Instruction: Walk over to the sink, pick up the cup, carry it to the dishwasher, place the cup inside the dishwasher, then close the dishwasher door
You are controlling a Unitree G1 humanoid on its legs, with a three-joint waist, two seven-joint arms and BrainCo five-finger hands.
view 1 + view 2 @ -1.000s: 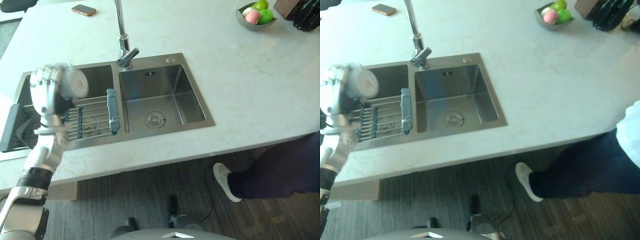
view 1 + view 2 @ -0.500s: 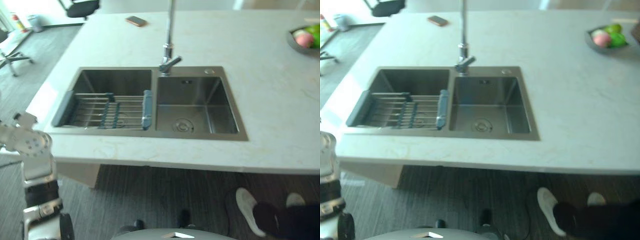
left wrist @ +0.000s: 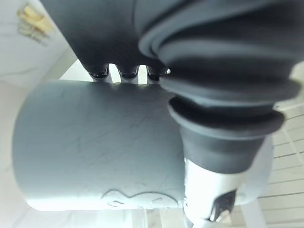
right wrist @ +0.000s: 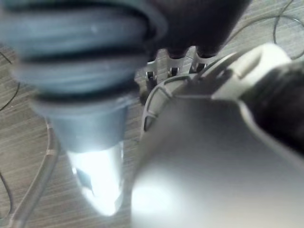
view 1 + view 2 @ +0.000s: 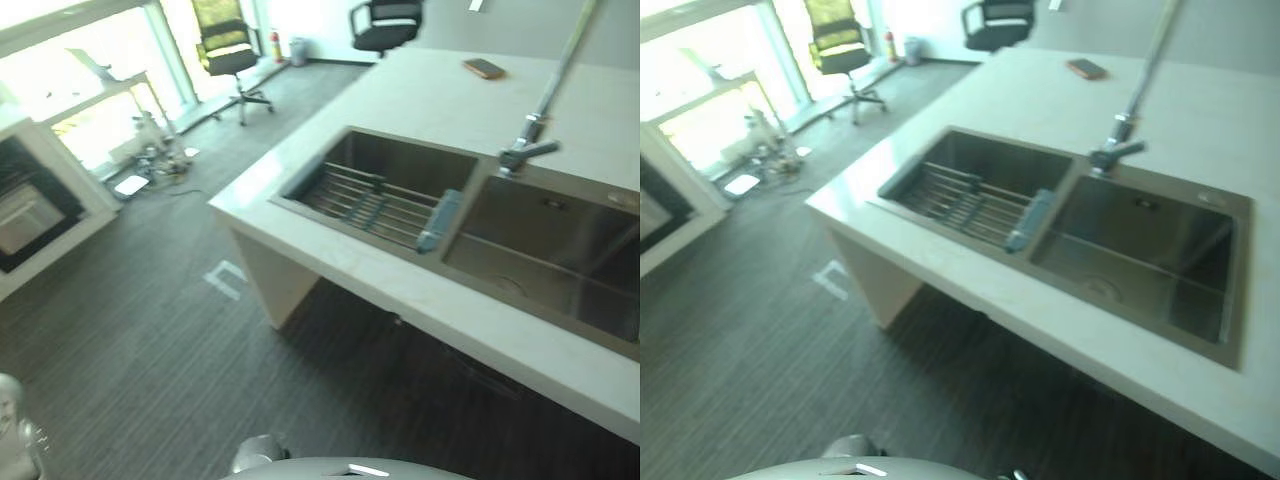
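My left hand (image 3: 216,142) is shut on a pale grey cup (image 3: 95,147); the fingers (image 3: 128,71) curl over its far side and the thumb crosses its near side. A bit of that hand shows at the lower left corner of the left eye view (image 5: 10,440), held high and well away from the counter. The steel double sink (image 5: 530,255) lies at the right, with a wire rack (image 5: 385,205) across its left basin. A dark-fronted appliance (image 5: 28,210) sits in a white cabinet at the far left. My right hand (image 4: 95,161) hangs relaxed over the floor.
A tall faucet (image 5: 535,140) stands behind the sink. A phone (image 5: 484,68) lies on the pale counter (image 5: 400,285). Dark plank floor (image 5: 160,340) stretches between counter and cabinet. Two office chairs (image 5: 228,50) stand by bright windows, with clutter (image 5: 155,160) on the floor.
The camera has swung left: the sink has slid to the right, and floor and cabinet have come in. My left hand has risen and moved from above the rack to the lower left corner.
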